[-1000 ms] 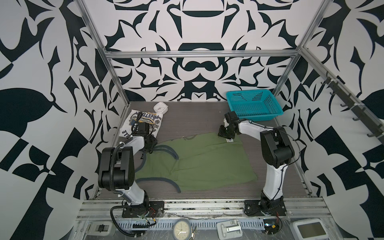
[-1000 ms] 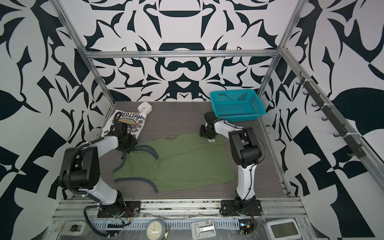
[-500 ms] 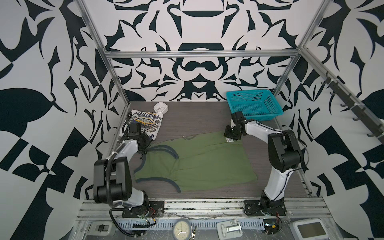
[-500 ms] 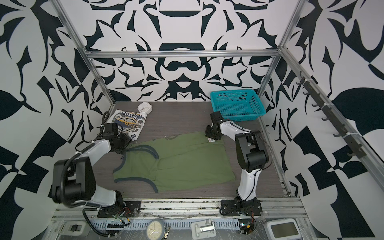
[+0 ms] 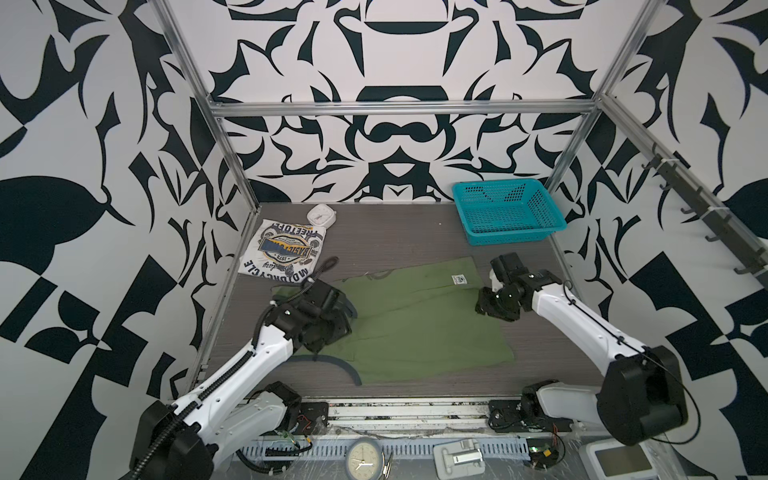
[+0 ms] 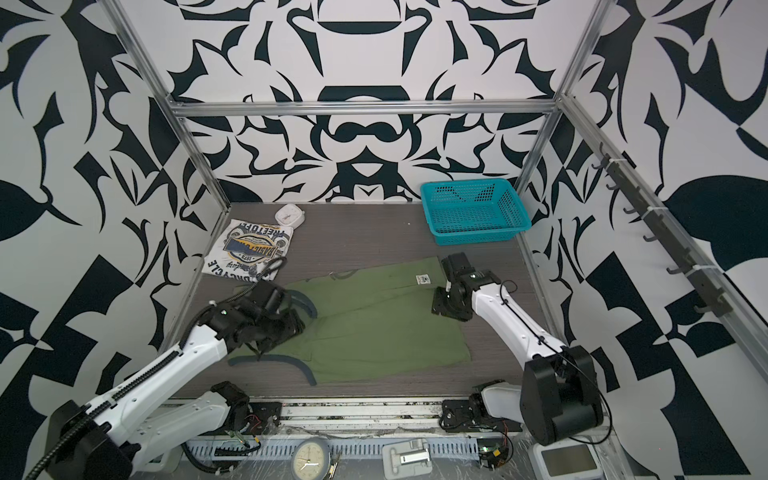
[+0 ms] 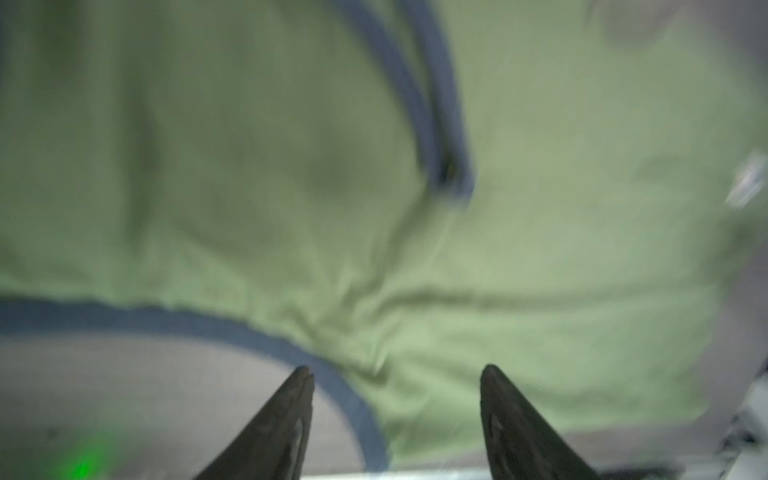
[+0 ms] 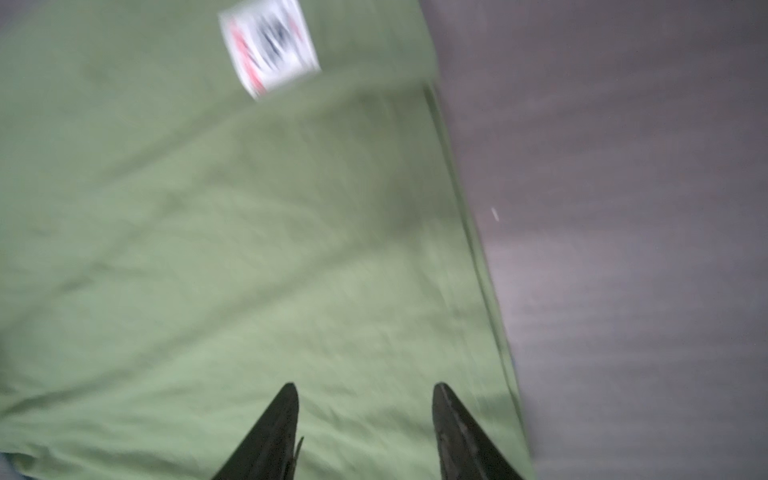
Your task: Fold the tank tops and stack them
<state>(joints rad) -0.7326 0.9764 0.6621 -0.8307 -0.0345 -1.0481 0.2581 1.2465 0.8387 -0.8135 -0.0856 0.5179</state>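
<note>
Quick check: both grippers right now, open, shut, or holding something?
Left gripper: open, holding nothing, over the green tank top.
Right gripper: open, holding nothing, over the same top.

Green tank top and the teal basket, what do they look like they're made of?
Green tank top: seemingly soft matte knit cloth, perhaps cotton; it lies limp and creased. Teal basket: likely moulded plastic, faintly glossy; rigid walls pierced with regular holes.

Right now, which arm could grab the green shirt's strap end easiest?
Left. The left pincer hangs open over the dark-trimmed armholes of the green tank top; the right pincer is at its hem side.
</note>
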